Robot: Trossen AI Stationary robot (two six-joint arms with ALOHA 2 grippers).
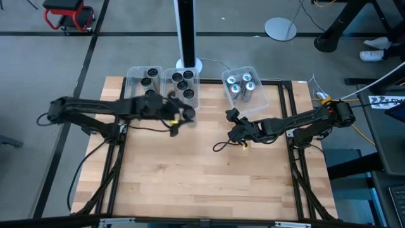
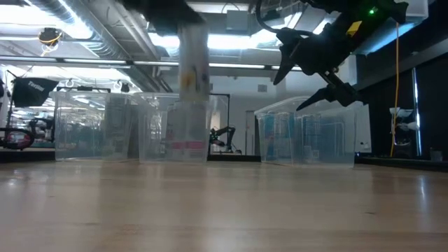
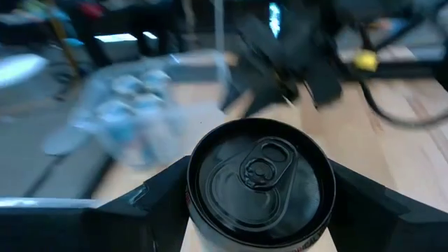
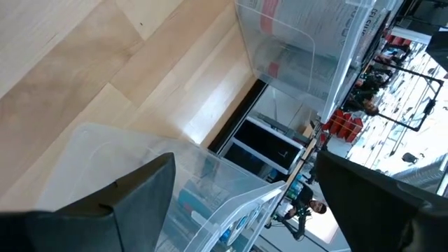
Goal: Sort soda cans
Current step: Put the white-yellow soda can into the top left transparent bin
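Black can pinched upright betw. left gripper fingers, just beside dark-can bin. Right gripper spread, empty, nr silver bin.

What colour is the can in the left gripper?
Black: the can sits between the left gripper's fingers, clearest in the left wrist view.

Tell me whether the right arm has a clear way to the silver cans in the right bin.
Probably yes. The right end effector hangs open just short of the right bin, nothing lies between them, and the bin is open on top. The silver cans stand packed together, so gripping one may be tight.
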